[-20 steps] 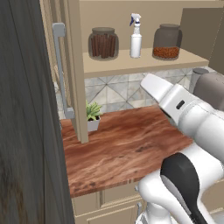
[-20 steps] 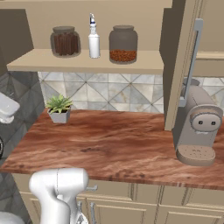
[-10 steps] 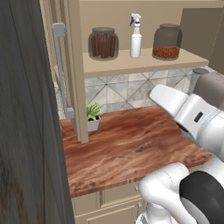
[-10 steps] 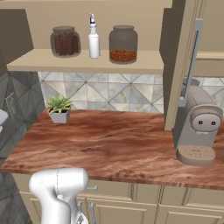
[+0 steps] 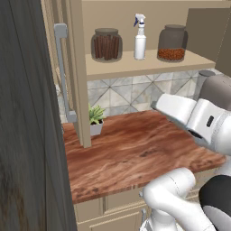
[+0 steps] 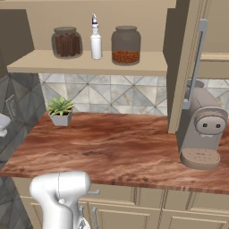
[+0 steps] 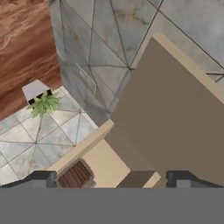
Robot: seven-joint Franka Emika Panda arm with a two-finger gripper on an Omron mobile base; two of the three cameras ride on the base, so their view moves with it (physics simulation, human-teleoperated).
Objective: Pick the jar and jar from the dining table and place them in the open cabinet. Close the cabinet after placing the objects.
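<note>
Both jars stand on the shelf of the open cabinet (image 5: pixel 149 67). The jar of brown sticks (image 5: pixel 107 44) (image 6: pixel 67 42) is on the left and the jar of reddish-brown grains (image 5: pixel 172 43) (image 6: pixel 125 44) on the right. Both cabinet doors stand open, the left door (image 5: pixel 74 76) and the right door (image 6: pixel 185 67), each with a long silver handle. My gripper (image 7: pixel 111 179) is open with nothing between its fingertips. It hangs back from the cabinet, and the sticks jar (image 7: pixel 75 174) sits low in the hand view beside a beige door panel (image 7: pixel 175 118). The dining table is out of view.
A white spray bottle (image 5: pixel 140 37) (image 6: pixel 95 36) stands between the jars. Under the cabinet runs a wood-grain counter (image 6: pixel 112 147) with a small potted plant (image 6: pixel 60 111) (image 5: pixel 94 119) (image 7: pixel 42 103) and a coffee machine (image 6: pixel 201 129). A dark wall panel (image 5: pixel 27 135) stands close on the left.
My arm has swung back and to the side, away from the shelf; its white part has slid nearly out of the right base view. Jars, bottle and doors have not moved. The gripper stays open.
</note>
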